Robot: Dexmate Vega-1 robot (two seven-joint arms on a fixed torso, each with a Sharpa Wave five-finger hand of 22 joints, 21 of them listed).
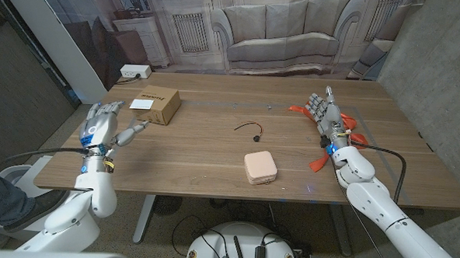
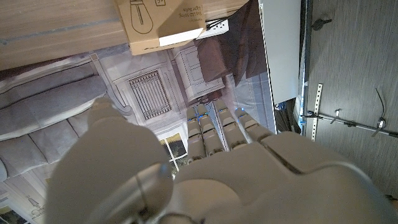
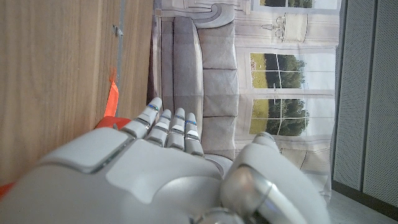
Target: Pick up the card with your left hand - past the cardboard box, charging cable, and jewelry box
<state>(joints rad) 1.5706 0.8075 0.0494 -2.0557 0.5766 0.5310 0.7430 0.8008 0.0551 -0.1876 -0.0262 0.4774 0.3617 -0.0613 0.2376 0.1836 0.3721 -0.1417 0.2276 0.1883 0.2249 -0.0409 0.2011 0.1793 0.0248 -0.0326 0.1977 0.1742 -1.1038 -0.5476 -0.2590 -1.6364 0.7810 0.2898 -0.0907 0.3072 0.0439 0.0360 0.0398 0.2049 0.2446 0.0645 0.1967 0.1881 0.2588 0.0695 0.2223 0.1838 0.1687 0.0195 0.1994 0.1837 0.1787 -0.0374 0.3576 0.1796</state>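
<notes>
A small white card (image 1: 143,104) lies on top of the brown cardboard box (image 1: 156,105) at the table's far left. My left hand (image 1: 102,126) stands just to the near left of the box, holding nothing, fingers apart and thumb reaching toward the box's near corner. The box (image 2: 158,23) sits beyond my left hand's fingers (image 2: 217,127) in the left wrist view. A black charging cable (image 1: 251,130) lies mid-table. The pink jewelry box (image 1: 259,167) sits nearer the front edge. My right hand (image 1: 325,114) is at the far right with spread fingers and nothing in it.
Orange strips (image 1: 296,108) lie on the table (image 1: 205,155) around my right hand, one more (image 1: 319,162) near its wrist. An orange strip (image 3: 112,99) shows beside my right hand's fingers (image 3: 168,124). A white power strip (image 1: 134,72) sits at the far left corner of the table.
</notes>
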